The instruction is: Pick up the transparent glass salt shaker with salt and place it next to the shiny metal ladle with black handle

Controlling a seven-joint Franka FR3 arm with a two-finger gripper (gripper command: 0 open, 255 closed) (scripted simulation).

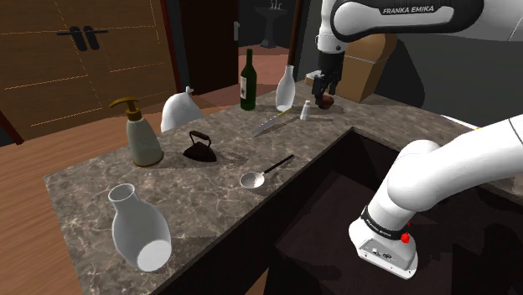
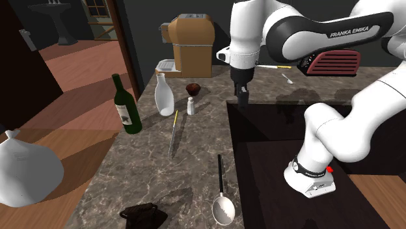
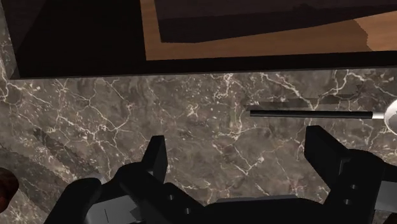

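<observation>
Salt shaker, small and pale with a grey cap, stands untouched on the counter near the black gripper, whose jaws hang wide apart, empty. An off-centre approach could tip it against the white vase or brown bowl; the shiny black-handled ladle lies well apart.

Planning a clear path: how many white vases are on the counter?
2. One vase stands between the wine bottle and the salt shaker; the second vase sits tilted at the counter's end, at the shoulder view's lower left. The arm may hide others.
</observation>
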